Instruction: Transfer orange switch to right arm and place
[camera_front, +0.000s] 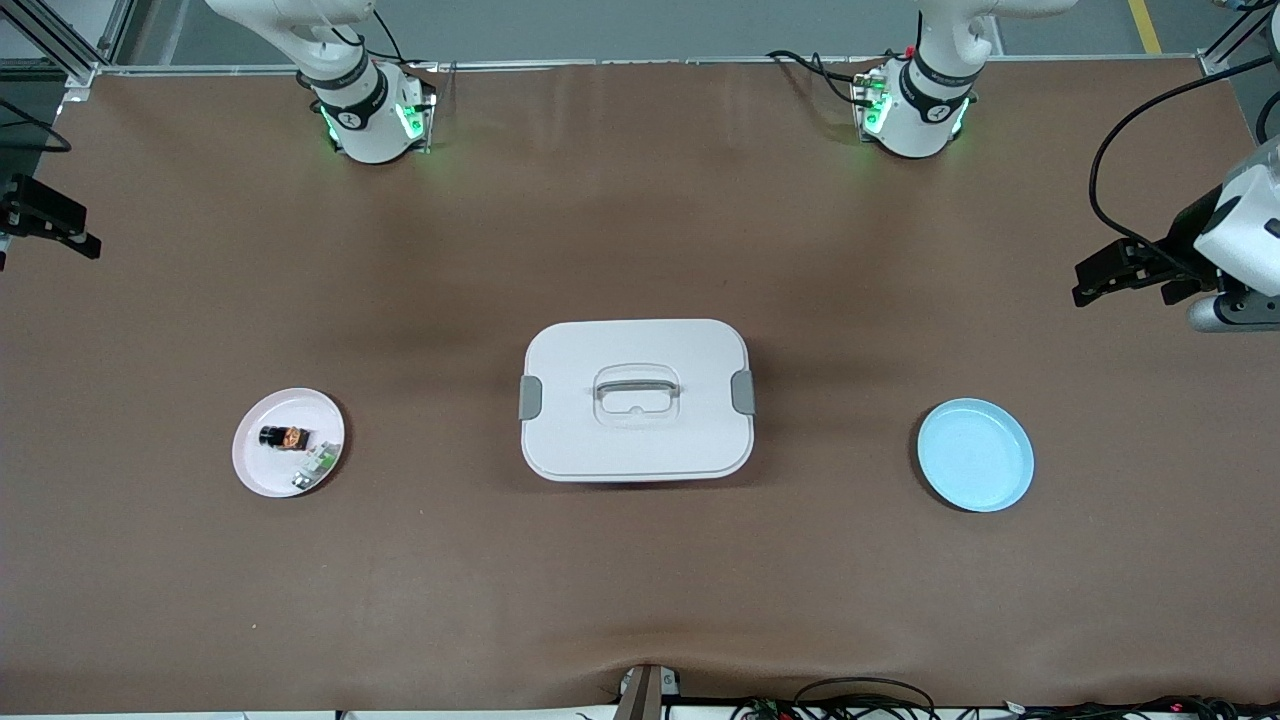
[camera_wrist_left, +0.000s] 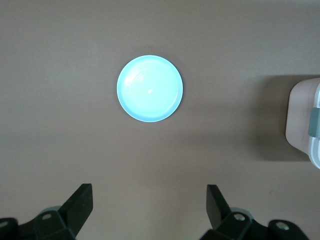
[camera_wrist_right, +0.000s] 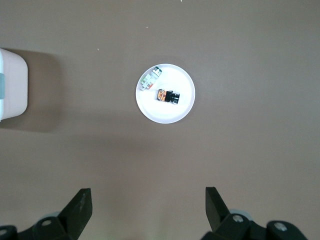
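Orange switch (camera_front: 286, 437) lies on its side in the pink plate (camera_front: 262, 470), toward the right arm's end of the worktop (camera_front: 640, 580). In the right wrist view the switch (camera_wrist_right: 168, 96) sits near the plate's middle, plate (camera_wrist_right: 181, 111) reading white there. A small white-and-green part (camera_front: 316, 464) shares the plate, just beside the switch and nearer the front camera; apart from it, not touching as far as can be seen.

White lidded box (camera_front: 637, 400) at mid-worktop, grey latches at both ends, handle recessed in the lid. Blue plate (camera_front: 975, 454) toward the left arm's end, nothing on it; seen too in the left wrist view (camera_wrist_left: 150, 88).

Left tool (camera_wrist_left: 150, 207): up in the air, over bare worktop near the blue plate, fingers spread wide, holding nothing. Right tool (camera_wrist_right: 148, 207): up in the air, over bare worktop near the pink plate, fingers spread wide, holding nothing. In the front view the right tool (camera_front: 45, 222) shows at the frame's edge, the left tool (camera_front: 1125, 272) at the other edge.
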